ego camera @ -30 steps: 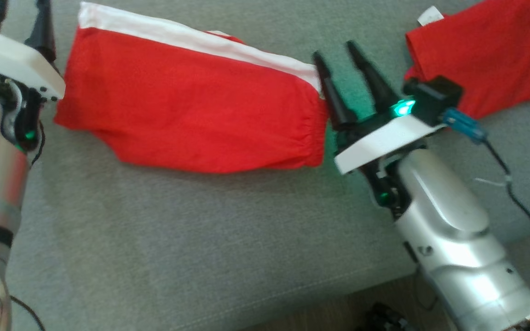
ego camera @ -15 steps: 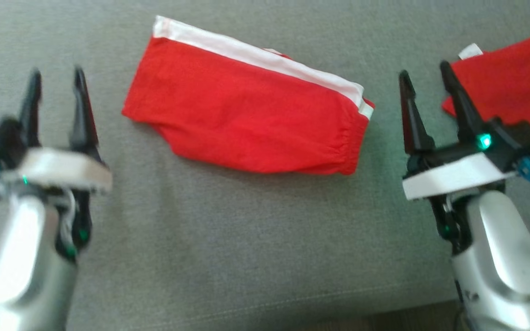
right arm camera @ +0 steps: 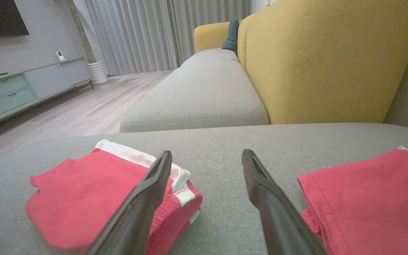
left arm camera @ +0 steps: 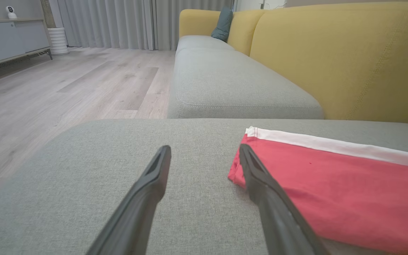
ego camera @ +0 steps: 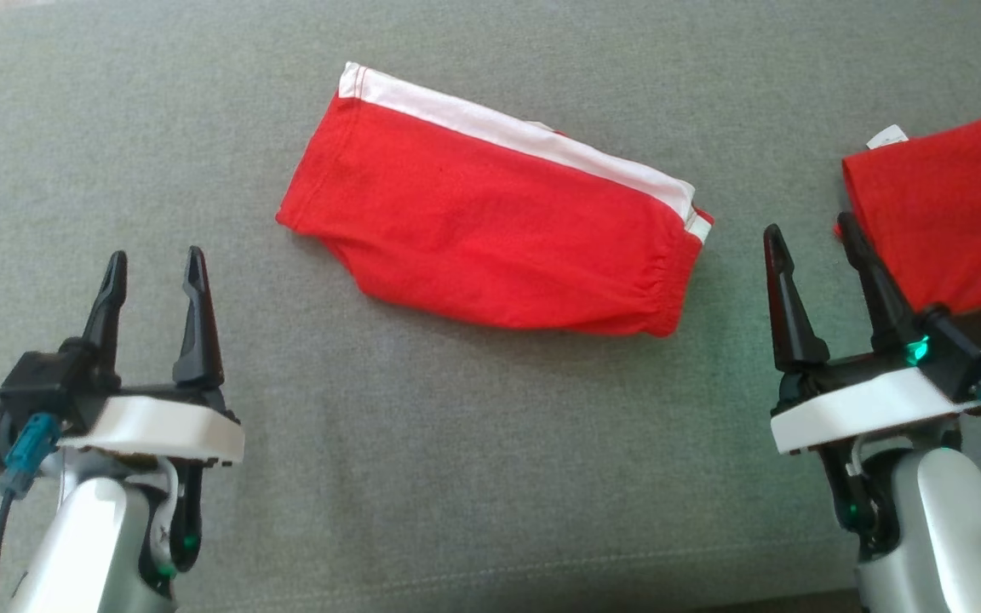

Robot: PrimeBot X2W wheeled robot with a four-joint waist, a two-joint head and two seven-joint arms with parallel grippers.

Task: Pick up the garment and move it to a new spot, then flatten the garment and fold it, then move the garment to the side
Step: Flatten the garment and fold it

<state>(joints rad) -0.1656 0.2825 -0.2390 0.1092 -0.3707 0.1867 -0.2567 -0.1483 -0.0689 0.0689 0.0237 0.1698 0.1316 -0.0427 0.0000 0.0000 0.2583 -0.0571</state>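
The garment [ego camera: 490, 247] lies folded on the sofa [ego camera: 456, 477]; left gripper [ego camera: 157, 255] and right gripper [ego camera: 807, 226] flank it, fingers apart, seemingly to shift it aside.

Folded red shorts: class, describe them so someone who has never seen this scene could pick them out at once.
Start at the grey sofa cushion before the yellow backrest. The folded red shorts lie flat at its middle, with another red garment off to the right. Only the shorts carry a white stripe along the far edge and a gathered waistband.
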